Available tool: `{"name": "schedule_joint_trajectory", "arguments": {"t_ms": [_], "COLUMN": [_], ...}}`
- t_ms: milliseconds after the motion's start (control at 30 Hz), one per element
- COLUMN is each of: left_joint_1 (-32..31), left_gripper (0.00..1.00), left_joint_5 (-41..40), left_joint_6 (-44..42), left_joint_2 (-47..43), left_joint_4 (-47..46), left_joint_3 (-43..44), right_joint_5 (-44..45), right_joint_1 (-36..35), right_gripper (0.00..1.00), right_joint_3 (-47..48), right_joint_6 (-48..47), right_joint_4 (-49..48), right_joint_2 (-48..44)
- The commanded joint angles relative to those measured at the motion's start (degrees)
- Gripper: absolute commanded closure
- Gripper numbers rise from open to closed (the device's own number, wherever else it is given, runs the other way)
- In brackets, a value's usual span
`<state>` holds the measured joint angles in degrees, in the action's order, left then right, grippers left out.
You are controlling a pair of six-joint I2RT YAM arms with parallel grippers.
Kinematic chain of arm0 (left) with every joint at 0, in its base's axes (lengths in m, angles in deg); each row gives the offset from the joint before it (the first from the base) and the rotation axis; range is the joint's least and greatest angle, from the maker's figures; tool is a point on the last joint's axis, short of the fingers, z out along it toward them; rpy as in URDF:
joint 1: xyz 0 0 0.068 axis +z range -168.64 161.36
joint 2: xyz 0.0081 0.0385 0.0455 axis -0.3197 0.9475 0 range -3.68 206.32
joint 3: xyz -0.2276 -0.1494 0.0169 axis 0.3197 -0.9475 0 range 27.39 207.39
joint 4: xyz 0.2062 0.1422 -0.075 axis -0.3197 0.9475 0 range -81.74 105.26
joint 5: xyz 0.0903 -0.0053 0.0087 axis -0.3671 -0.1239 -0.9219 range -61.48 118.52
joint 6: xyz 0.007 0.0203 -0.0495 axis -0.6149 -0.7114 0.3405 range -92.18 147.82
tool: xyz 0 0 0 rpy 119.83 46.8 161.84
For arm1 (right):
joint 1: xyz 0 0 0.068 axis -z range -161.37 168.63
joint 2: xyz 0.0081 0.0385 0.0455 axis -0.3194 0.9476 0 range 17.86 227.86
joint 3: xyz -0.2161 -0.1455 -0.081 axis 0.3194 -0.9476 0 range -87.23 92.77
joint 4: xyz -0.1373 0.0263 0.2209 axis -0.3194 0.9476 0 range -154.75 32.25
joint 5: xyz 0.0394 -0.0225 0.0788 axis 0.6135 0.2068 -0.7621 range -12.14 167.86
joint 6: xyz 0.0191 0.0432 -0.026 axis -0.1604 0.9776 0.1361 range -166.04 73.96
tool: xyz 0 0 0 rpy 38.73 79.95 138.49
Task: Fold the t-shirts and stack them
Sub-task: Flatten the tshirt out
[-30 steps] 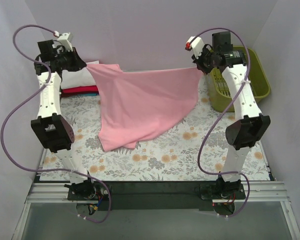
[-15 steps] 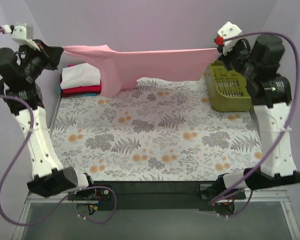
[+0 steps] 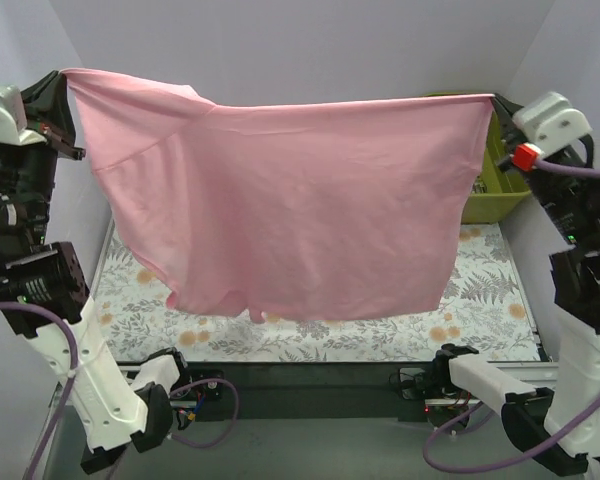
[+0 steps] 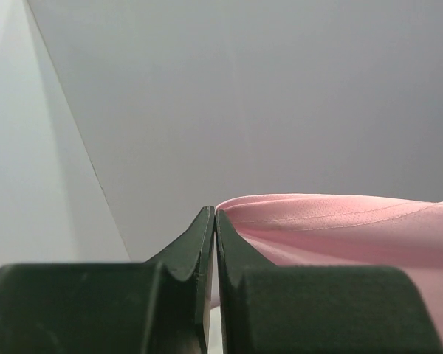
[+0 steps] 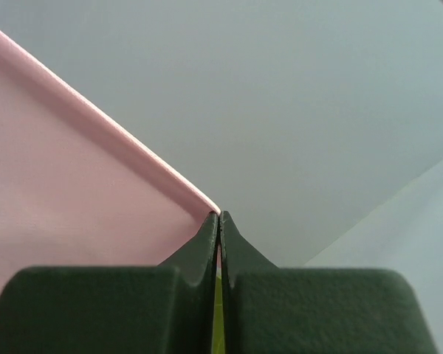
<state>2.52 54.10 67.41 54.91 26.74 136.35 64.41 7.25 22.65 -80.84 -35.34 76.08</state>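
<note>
The pink t-shirt [image 3: 300,200] is up in the air, stretched out wide between the two arms like a curtain hung over the table. Its top edge runs nearly straight and pretty taut from the upper left corner to the upper right, with the left end sitting a bit higher. It's plain light pink with no print, mostly smooth, with just a few soft creases. On the left side a diagonal seam line cuts across where a sleeve seems to be folded over. The bottom edge is uneven and dips lowest left of centre. From the top view it hides most of the floral table cloth [image 3: 480,290], and there's no telling whether the hem touches it.

The left gripper [image 3: 65,78] is clamped on the shirt's top left corner. In its wrist view the two fingers are pressed tight together, with pink cloth coming off the tips to the right. The right gripper [image 3: 495,98] pinches the top right corner the same way, fingers together, with the hem running in from the left right up to the tips.

A green basket [image 3: 488,190] peeks out behind the shirt's right edge.
</note>
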Motion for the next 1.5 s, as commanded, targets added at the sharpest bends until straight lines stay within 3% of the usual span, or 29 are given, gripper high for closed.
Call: {"name": "schedule_joint_trajectory", "arguments": {"t_ms": [0, 100, 233, 500, 733, 933, 1133, 1467], "left_joint_1": [0.10, 0.10, -0.16, -7.88, -12.99, -15.45, -16.25, -16.33], "left_gripper": [1.00, 1.00, 1.00, 1.00, 1.00, 1.00, 1.00, 1.00], "left_joint_5": [0.51, 3.32, 11.31, 7.39, 3.42, 0.17, -1.06, 1.92], "left_joint_6": [-5.84, -6.63, -5.67, -6.63, -6.72, -8.13, -8.39, -17.52], "left_joint_2": [6.79, 7.51, 8.55, 20.39, 40.69, 51.35, 51.37, 32.84], "left_joint_4": [5.95, 7.27, 7.71, 1.48, -2.83, -2.75, -2.40, 4.98], "left_joint_3": [-2.25, -7.43, -22.26, -36.01, -29.97, -22.41, -21.43, -34.07], "right_joint_5": [-2.09, -4.47, -6.49, -6.68, -4.04, -1.49, -1.66, -3.94], "right_joint_1": [0.21, 0.21, 0.21, 0.04, 0.04, 0.21, 0.21, 1.36], "right_gripper": [0.99, 0.99, 0.99, 0.99, 0.99, 0.99, 0.99, 0.99], "right_joint_3": [-4.94, -10.99, -26.25, -42.63, -38.80, -33.86, -31.31, -31.22], "right_joint_6": [-2.99, -3.25, -5.62, -9.48, -12.92, -14.85, -14.76, -17.21], "right_joint_4": [-2.07, -3.65, -9.97, -20.51, -23.08, -22.99, -22.29, -16.05], "right_joint_2": [6.99, 9.46, 11.47, 20.26, 35.80, 44.08, 45.84, 41.72]}}
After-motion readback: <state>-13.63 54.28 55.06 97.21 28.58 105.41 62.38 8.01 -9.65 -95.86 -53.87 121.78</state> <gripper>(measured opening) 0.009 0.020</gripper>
